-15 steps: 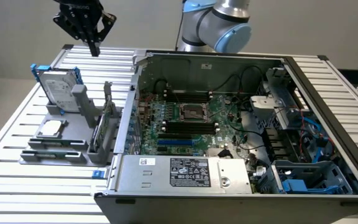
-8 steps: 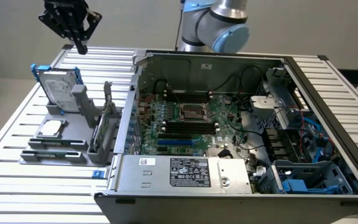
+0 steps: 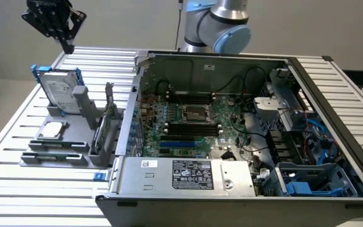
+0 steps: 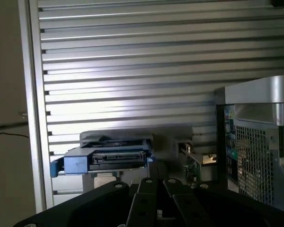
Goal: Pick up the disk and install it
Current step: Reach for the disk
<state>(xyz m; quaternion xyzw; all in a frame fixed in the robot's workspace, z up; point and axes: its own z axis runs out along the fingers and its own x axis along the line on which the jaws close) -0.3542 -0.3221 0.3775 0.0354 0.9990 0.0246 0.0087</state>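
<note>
Progress looks nil to me: the disk (image 3: 60,90), a flat silver-grey hard drive in a bright blue plastic carrier, stands upright in the grey rack (image 3: 49,158) at the exterior view's left. My black gripper (image 3: 67,46) hangs above it, fingers together, empty. Pickup and installation in the open computer case (image 3: 232,210) both remain.

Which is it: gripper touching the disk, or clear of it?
Apart. The exterior view shows the gripper above the upright disk, with table slats visible between them.
</note>
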